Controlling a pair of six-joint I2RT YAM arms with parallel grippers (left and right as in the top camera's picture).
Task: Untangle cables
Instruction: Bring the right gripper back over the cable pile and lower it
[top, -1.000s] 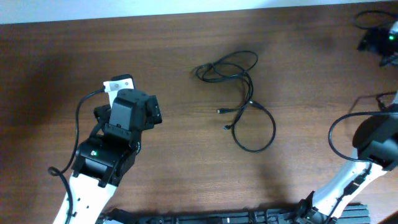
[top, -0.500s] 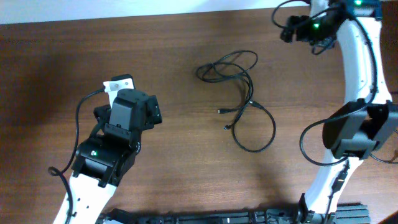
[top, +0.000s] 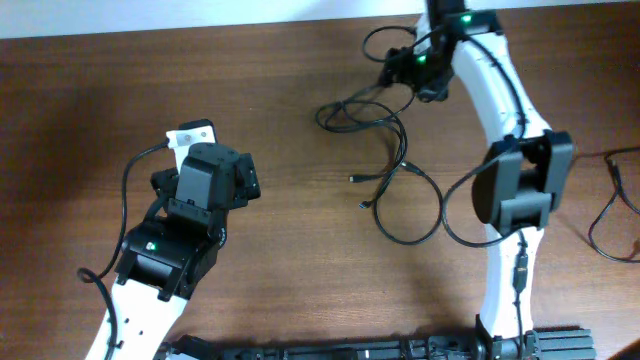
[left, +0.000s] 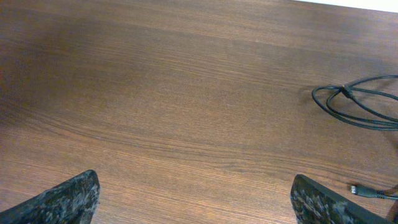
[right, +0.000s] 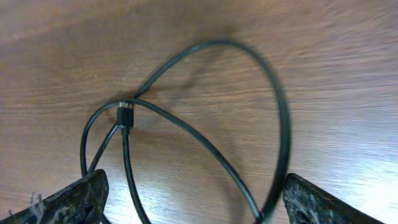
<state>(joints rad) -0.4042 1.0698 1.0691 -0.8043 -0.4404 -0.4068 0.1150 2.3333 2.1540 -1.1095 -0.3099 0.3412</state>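
The cables (top: 385, 130) are thin black cords lying at the table's middle: tangled loops at the top (top: 362, 108), one large loop lower down (top: 412, 208), and two small plug ends (top: 356, 179) to its left. My right gripper (top: 402, 70) is open and hovers low over the upper loops. In the right wrist view the loops (right: 186, 124) lie between and beyond my fingers (right: 199, 202), with a small plug (right: 126, 114) where strands cross. My left gripper (top: 212, 165) is open and empty at the left, apart from the cables. The left wrist view (left: 193, 205) shows a cable loop (left: 354, 106) far right.
The right arm (top: 500, 120) stretches from the front edge across the table's right half, and its thicker black wire (top: 460, 215) hangs close to the large cable loop. Another loose cable lies at the right edge (top: 605, 210). The table's far edge (top: 250, 25) meets a white wall.
The right arm has swung from the far right corner leftward to hover over the upper cable loops. The left arm and the cables have not moved.
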